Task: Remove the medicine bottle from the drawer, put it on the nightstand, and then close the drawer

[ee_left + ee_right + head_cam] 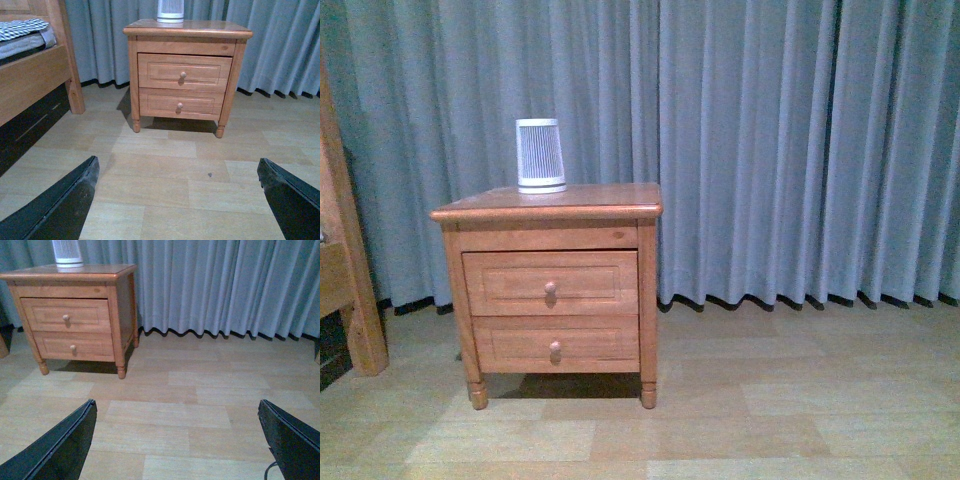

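The orange-brown nightstand (548,205) stands against the curtain, left of centre in the front view. Its upper drawer (550,283) is closed, with a round knob; the same drawer shows in the left wrist view (184,72) and the right wrist view (66,315). The medicine bottle is out of view. My left gripper (177,172) hangs open over bare floor, well short of the nightstand (187,29). My right gripper (177,412) is open too, over the floor to the right of the nightstand (67,274). Neither arm appears in the front view.
A tall white-and-grey ribbed canister (540,155) stands on the nightstand top. The lower drawer (555,343) is closed. A wooden bed frame (35,80) with bedding stands left of the nightstand. Grey curtains (770,140) hang behind. Pale wood flooring (740,420) stretches in front.
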### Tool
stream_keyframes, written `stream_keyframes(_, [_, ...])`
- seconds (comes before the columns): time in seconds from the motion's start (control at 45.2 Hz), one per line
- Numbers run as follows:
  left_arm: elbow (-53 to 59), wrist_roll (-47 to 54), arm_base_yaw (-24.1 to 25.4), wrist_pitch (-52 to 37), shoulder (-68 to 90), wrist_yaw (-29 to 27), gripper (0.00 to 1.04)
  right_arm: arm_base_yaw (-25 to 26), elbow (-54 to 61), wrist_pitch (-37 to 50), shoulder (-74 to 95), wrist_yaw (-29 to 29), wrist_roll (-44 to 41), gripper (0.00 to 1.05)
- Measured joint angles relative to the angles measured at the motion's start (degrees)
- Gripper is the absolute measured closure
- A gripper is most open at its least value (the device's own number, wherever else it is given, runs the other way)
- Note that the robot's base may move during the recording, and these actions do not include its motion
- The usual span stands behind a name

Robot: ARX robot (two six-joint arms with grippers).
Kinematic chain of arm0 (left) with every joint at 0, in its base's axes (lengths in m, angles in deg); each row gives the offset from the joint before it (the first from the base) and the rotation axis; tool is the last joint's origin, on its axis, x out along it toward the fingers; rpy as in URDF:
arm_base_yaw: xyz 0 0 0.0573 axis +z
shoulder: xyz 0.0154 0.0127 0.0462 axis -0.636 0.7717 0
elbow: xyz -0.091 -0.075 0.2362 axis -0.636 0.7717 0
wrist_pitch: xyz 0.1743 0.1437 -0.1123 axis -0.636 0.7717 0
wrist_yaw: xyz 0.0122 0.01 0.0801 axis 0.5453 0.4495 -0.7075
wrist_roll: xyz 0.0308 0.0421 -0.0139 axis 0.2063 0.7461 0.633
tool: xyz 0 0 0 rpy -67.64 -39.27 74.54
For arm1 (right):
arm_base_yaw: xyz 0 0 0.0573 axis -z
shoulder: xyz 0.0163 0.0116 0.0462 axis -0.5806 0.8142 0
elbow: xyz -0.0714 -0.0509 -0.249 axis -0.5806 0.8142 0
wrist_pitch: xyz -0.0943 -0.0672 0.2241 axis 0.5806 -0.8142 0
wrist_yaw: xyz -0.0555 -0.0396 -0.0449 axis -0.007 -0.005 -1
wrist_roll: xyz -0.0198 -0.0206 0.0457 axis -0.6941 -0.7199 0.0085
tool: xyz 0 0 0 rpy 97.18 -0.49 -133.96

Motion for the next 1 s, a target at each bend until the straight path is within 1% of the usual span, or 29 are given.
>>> stream_keyframes(0.996, [0.0, 0.0, 0.0, 0.0, 0.0, 0.0, 0.07, 0.0, 0.0, 0.0, 0.0, 0.0, 0.0, 0.07])
